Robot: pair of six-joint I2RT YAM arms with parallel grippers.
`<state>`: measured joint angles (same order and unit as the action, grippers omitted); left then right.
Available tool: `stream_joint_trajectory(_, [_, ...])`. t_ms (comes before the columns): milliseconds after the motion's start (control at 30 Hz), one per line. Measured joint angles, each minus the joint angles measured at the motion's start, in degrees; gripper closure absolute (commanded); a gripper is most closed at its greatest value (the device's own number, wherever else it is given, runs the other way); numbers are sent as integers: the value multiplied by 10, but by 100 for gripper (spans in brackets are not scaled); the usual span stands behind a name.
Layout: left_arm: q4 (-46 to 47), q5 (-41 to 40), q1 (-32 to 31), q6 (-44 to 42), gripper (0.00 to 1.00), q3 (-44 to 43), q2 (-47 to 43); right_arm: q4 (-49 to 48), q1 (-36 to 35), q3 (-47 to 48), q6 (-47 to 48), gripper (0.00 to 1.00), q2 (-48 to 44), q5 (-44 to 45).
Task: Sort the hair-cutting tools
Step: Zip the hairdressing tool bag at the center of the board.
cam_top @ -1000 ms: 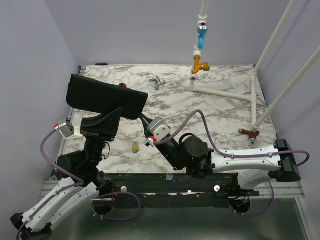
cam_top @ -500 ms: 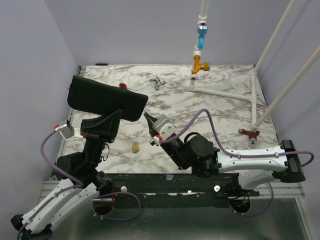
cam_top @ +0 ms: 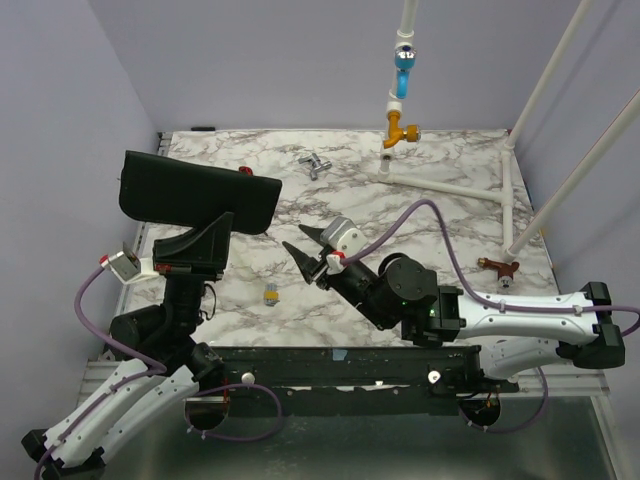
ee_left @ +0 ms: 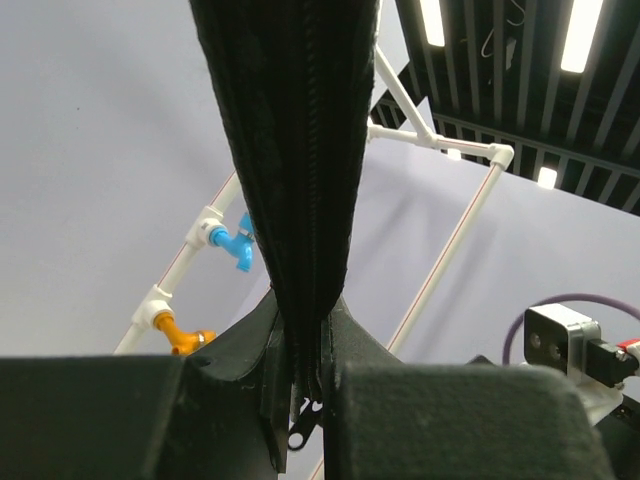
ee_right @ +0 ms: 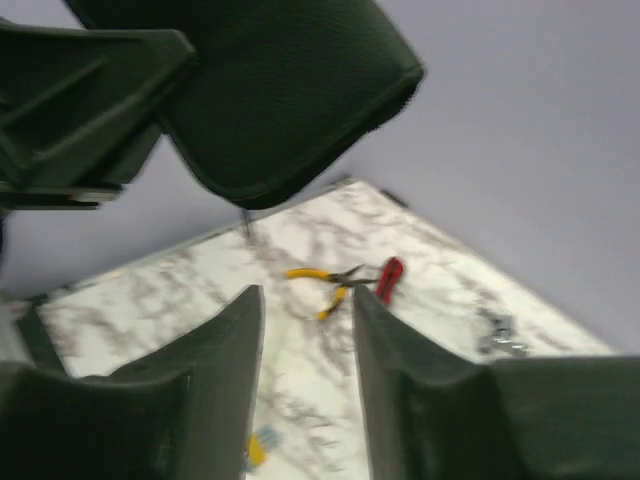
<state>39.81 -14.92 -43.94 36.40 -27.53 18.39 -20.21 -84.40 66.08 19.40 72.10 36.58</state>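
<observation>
Our left gripper [cam_top: 222, 222] clenches the pouch [cam_top: 195, 190] aloft; our right gripper [cam_top: 300, 243] is parted, empty. Next we likely bring our right gripper back to the pouch.

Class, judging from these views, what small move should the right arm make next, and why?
Probably swing the right gripper toward the pouch: its jaws stand open and empty, and the left gripper holds the black pouch raised.
</observation>
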Motion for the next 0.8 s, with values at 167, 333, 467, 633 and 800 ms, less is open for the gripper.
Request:
stream_joint_trajectory(167, [0, 4, 0, 0, 100, 0, 8, 37, 0, 14, -63, 42, 4, -65])
stream_joint_trajectory(333, [1, 10, 0, 1, 100, 0, 9, 50, 0, 57, -89, 44, 34, -79])
stream_joint_trajectory(467, [3, 18, 0, 3, 100, 0, 9, 49, 0, 68, -90, 49, 56, -75])
stream_joint_trajectory(633, [4, 25, 0, 8, 100, 0, 13, 47, 0, 80, -87, 61, 85, -54])
stream_joint_trajectory(800, [4, 33, 0, 14, 100, -1, 19, 24, 0, 79, -78, 69, 91, -28])
